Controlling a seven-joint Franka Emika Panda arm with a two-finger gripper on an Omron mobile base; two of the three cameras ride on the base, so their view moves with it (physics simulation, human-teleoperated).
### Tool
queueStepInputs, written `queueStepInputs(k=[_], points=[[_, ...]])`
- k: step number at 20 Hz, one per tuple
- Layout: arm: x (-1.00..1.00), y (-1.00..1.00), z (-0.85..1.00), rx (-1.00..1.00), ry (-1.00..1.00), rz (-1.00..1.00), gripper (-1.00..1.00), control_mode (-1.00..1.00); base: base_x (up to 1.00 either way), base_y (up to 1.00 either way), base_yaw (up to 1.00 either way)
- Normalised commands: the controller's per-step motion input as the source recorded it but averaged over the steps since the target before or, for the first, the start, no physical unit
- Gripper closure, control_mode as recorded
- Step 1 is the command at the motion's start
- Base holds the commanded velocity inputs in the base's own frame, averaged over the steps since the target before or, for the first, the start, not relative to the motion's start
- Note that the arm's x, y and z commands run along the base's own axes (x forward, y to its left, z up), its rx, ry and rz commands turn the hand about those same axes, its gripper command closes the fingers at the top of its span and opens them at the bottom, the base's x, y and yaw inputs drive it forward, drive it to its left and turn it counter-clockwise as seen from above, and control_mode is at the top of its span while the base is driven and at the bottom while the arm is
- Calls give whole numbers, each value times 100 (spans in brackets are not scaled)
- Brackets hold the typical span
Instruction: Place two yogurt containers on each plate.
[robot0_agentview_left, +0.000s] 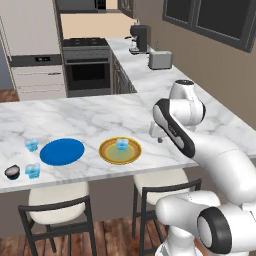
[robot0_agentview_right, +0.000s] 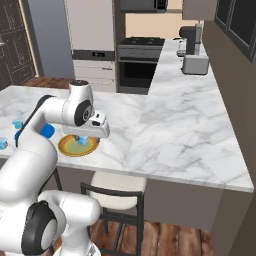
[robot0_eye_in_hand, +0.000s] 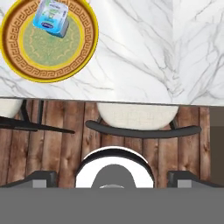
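right, the white arm's two-finger gripper (robot0_eye_in_hand: 112, 178) hangs above the front edge of the white marble worktop (robot0_agentview_left: 90, 117), its two dark finger tips (robot0_eye_in_hand: 43, 178) spread wide with nothing between them. below it in the hand view sits a cream-seated dark-framed stool (robot0_eye_in_hand: 138, 118) on the wooden floor.

on the round plate with the golden-yellow rim and pale green centre (robot0_agentview_left: 119, 151), near the front edge of the worktop, one pale translucent blue yogurt cup (robot0_agentview_left: 122, 144) stands toward the plate's far side. just to its left lies the flat bright blue plate (robot0_agentview_left: 62, 151), bare. beside that plate's far left rim is a second pale blue cup (robot0_agentview_left: 32, 145); at its near left, close to the worktop's front edge, a third pale blue cup (robot0_agentview_left: 33, 170), and left of that the squat dark grey-black cup with a pale top (robot0_agentview_left: 12, 172).

farther back, along the side counter by the wall, a silver toaster (robot0_agentview_left: 160, 60) and a dark coffee machine (robot0_agentview_left: 140, 38) stand well apart from the plates.
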Motion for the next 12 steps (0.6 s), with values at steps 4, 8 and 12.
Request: queueStepInputs(k=[4, 8, 12], points=[[-10, 0, 0, 0, 0, 0, -100, -100, 0, 0, 0], [0, 0, 0, 0, 0, 0, -100, 100, -27, 9, 0], [0, 0, 0, 0, 0, 0, -100, 100, -45, 61, 0]])
